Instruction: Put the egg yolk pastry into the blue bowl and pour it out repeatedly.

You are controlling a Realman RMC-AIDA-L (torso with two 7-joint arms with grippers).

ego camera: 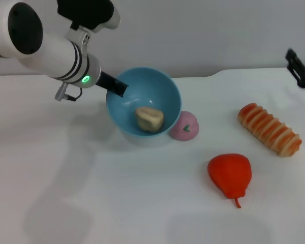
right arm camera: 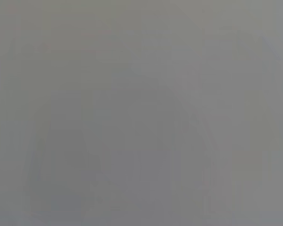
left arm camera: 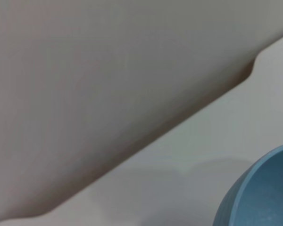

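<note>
The left arm reaches in from the upper left, a green light glowing on its wrist. The left gripper (ego camera: 118,88) has a dark finger hooked over the far-left rim of the blue bowl (ego camera: 165,91), clamped on that rim so the bowl tips up with its mouth facing the front of the table (ego camera: 66,193). The bowl's lower edge looks to be resting on the white surface, though its underside is hidden.

Inside the bowl, low against the downhill wall, lies the egg yolk pastry (ego camera: 149,118), a pale cream lump with a tan face turned upward. It is wholly within the bowl and not touched by the gripper.

In the left wrist view only a curved slice of the bowl's blue wall (left arm camera: 264,193) shows above the tabletop and the grey backdrop; none of the fingers appear there.

Just beside the bowl's lower right edge, touching or nearly so, sits a pink ball (ego camera: 184,126) with a small green mark. Further right and nearer the front lies a red pear-shaped toy (ego camera: 230,174) with its stem pointing forward. Beyond it, toward the right, an orange-striped bread roll (ego camera: 269,129) lies slantwise.

At the far right edge the right gripper (ego camera: 301,67) hangs over the back of the table, well apart from everything; it is partly open. Its wrist view shows nothing but flat grey.
</note>
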